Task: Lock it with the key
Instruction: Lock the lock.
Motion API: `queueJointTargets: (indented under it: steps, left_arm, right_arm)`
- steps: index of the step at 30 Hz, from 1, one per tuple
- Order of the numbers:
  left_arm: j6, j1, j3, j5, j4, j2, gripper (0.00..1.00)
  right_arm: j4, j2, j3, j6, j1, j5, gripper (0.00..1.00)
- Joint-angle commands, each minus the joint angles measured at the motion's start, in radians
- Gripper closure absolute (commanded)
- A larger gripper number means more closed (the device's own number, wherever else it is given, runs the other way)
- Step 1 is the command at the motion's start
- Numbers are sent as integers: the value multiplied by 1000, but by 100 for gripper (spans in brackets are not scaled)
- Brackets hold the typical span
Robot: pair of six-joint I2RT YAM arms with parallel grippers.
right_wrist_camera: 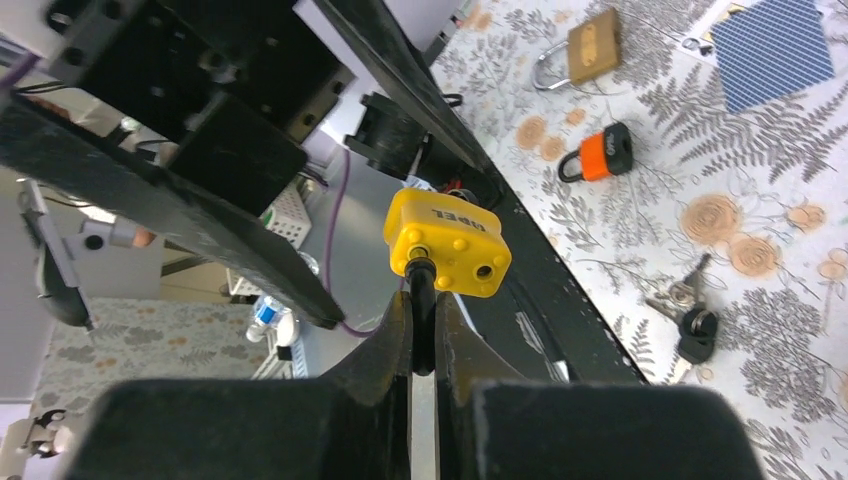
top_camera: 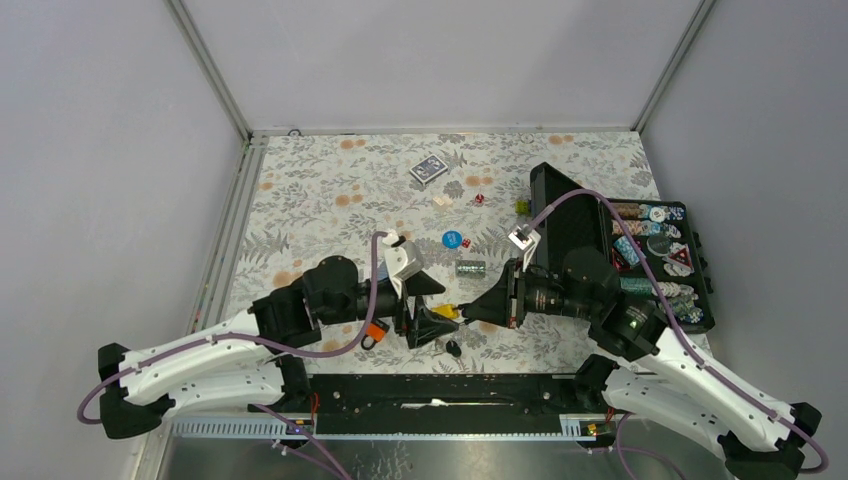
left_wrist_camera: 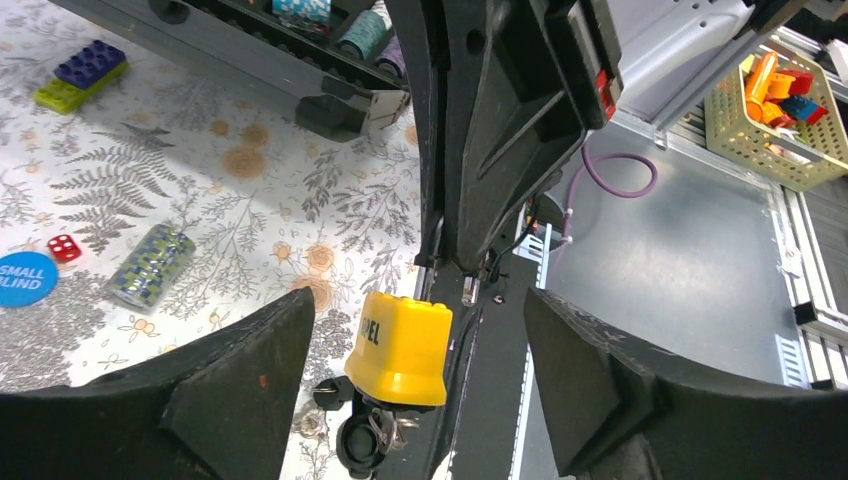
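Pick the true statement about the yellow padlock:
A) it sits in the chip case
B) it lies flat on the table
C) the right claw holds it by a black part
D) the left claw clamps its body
C: the right claw is shut on the black part entering the yellow padlock, while the left claw stands open around it.

worktop (top_camera: pixel 330 215): covered in a fern-and-flower print
far side: blue card deck (top_camera: pixel 428 170), red die (top_camera: pixel 478 199), lime-and-blue bricks (left_wrist_camera: pixel 80 75)
middle: blue "small blind" disc (top_camera: pixel 451 240), chip roll (top_camera: pixel 470 268) on its side
right: open black chip case (top_camera: pixel 565 225)
near side: orange padlock (top_camera: pixel 376 333), brass padlock (right_wrist_camera: pixel 590 45), bunch of keys (top_camera: pixel 453 348)
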Motion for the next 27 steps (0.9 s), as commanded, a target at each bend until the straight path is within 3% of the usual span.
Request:
queueJointTargets:
  steps: [1,5,8,12,18,27]
  left_arm:
    - [-11,-5,38,79,76,22,22]
    - [-10,-5,46,98,76,33,30]
    - [-12,-4,49,105,76,38,42]
    - [-17,-4,54,112,77,39,62]
    - [-27,-4,51,114,91,31,100]
    - [-46,-4,60,208,118,21,100]
  right_arm:
    - [197,-43,12,63,3,-53,100]
    - [206,-56,22,74,3,-37,100]
    - [206,-63,28,75,3,-27,100]
    - [205,-69,27,73,3,-19,100]
    - [206,-79,16,37,3,3,100]
    - [271,-157,-15,-268,3,-69,100]
